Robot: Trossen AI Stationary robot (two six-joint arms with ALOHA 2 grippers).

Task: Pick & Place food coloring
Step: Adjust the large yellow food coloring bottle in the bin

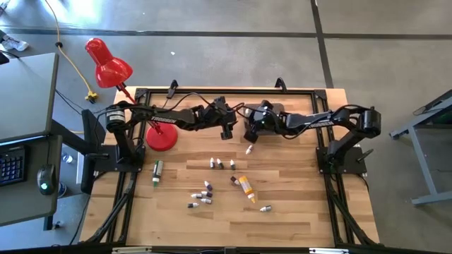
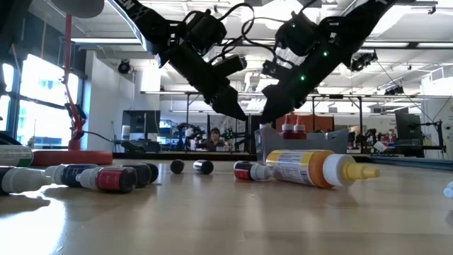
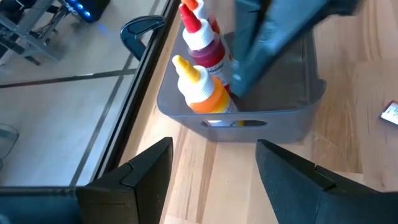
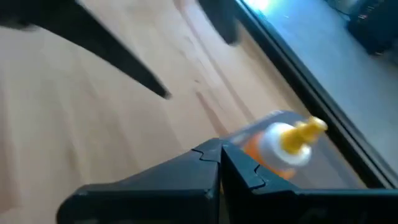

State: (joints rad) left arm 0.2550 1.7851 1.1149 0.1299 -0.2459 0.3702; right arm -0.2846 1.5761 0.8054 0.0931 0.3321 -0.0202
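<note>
Bottles upright in grey tub, collected.
Left gripper empty, spread; right gripper clenched, empty; yellow bottle awaits.

Grey tub: in the high view partly hidden under the right gripper; far end cut off by the left wrist picture's edge, interior partly covered by the right arm's blurred finger.
Red bottle: a further bottle behind it shows its tip, cap and part of its body at the picture's edge.
Small bottles on the table: too small in the high view to tell colours or labels.
Orange bottle: blurred, lower body hidden behind the right gripper.
</note>
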